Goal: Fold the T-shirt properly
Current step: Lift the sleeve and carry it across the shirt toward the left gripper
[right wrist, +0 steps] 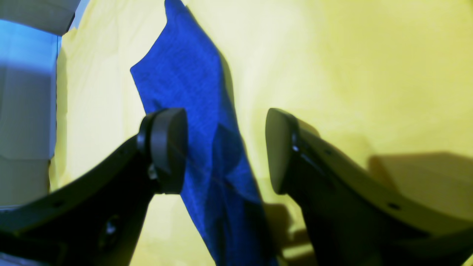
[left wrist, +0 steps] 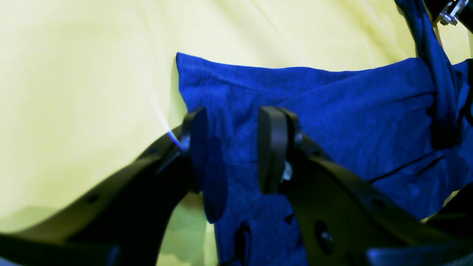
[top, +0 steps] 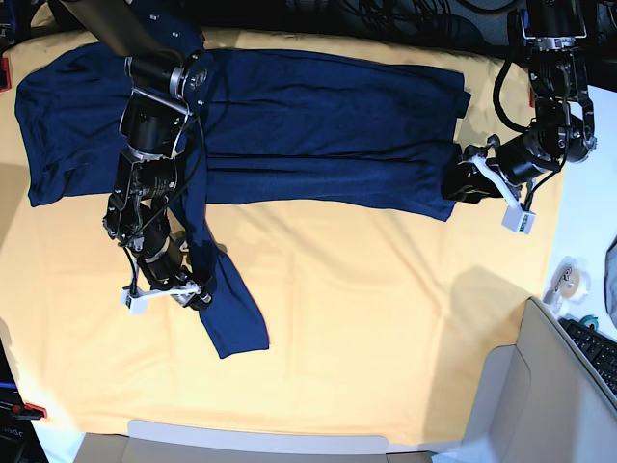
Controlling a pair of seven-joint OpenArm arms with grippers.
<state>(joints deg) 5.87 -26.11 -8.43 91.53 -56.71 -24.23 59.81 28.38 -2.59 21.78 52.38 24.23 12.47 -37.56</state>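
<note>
The navy T-shirt (top: 318, 125) lies spread across the yellow-orange cloth (top: 366, 318), with one long sleeve (top: 231, 313) trailing towards the front. My left gripper (left wrist: 234, 147) is open well above the shirt's edge (left wrist: 332, 122), and blue fabric shows between and beyond its fingers. In the base view this gripper (top: 461, 181) sits at the shirt's right-hand corner. My right gripper (right wrist: 225, 147) is open and straddles the sleeve (right wrist: 192, 85), which runs up between its fingers. In the base view it (top: 196, 292) hovers beside the sleeve, left of the cuff end.
A grey bin (top: 511, 405) stands at the front right corner. A keyboard (top: 593, 347) and a tape roll (top: 569, 280) lie on the white surface to the right. A pale box (right wrist: 26, 92) borders the cloth beside the right gripper.
</note>
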